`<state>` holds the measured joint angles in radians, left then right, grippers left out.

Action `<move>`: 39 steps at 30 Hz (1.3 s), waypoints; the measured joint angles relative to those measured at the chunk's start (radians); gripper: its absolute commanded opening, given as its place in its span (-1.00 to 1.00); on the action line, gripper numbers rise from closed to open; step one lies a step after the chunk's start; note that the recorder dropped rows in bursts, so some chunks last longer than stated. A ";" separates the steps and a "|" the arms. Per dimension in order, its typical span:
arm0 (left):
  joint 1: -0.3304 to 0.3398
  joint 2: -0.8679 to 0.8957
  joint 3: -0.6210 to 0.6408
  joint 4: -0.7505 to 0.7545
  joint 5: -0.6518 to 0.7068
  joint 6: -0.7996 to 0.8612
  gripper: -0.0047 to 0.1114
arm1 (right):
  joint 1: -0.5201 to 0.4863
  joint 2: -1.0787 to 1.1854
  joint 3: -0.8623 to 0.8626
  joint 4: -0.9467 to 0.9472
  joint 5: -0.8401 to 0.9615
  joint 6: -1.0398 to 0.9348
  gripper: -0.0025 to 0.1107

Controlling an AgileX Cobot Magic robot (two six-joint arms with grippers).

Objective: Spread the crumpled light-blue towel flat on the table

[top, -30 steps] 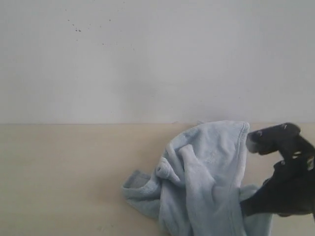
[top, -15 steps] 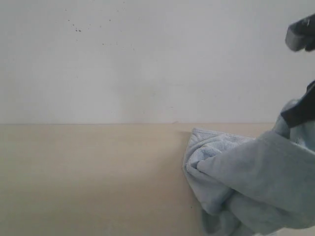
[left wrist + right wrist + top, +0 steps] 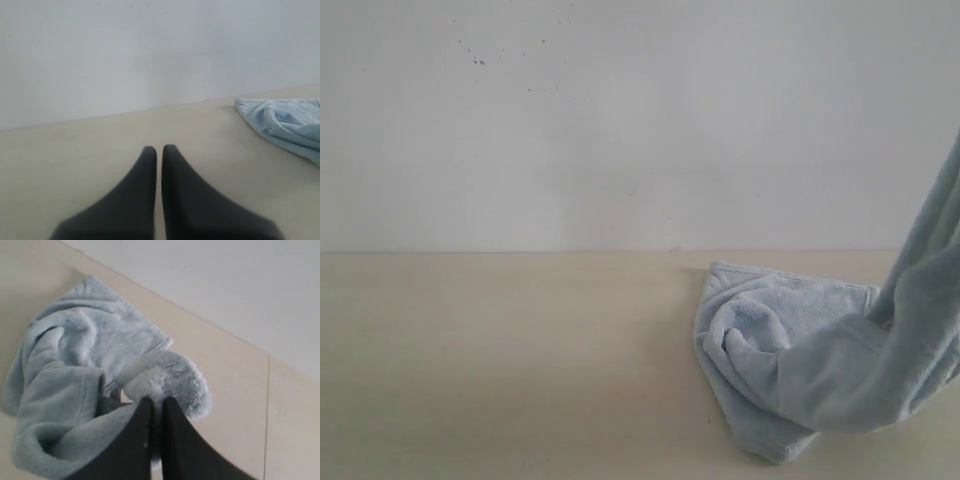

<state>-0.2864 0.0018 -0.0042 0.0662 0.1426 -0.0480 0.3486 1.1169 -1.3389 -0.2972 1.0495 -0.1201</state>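
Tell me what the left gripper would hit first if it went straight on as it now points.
Probably the white wall: the left gripper, jaws shut, points across bare table; the towel lies off its line.

The crumpled pale-blue terry towel [image 3: 770, 350] is lying on the beige matte tabletop [image 3: 500, 360], near the tabletop's far edge, one end hanging above the tabletop.

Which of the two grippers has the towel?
The right gripper: its jaws pinch a towel fold, while the left gripper is shut on nothing above the table.
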 measured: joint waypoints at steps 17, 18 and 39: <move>0.000 0.000 0.000 0.000 0.000 0.000 -0.85 | 0.000 0.196 0.513 0.589 -0.261 -0.248 -0.41; 0.000 0.000 0.000 0.000 0.000 0.000 -0.85 | 0.000 0.222 0.521 0.652 -0.278 -0.297 -0.26; 0.000 0.000 0.000 0.000 0.000 0.000 -0.85 | 0.000 0.356 0.534 0.714 -0.356 -0.482 0.11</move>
<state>-0.2864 0.0018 -0.0042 0.0662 0.1426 -0.0480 0.3486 1.4728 -0.8050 0.4173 0.6938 -0.6025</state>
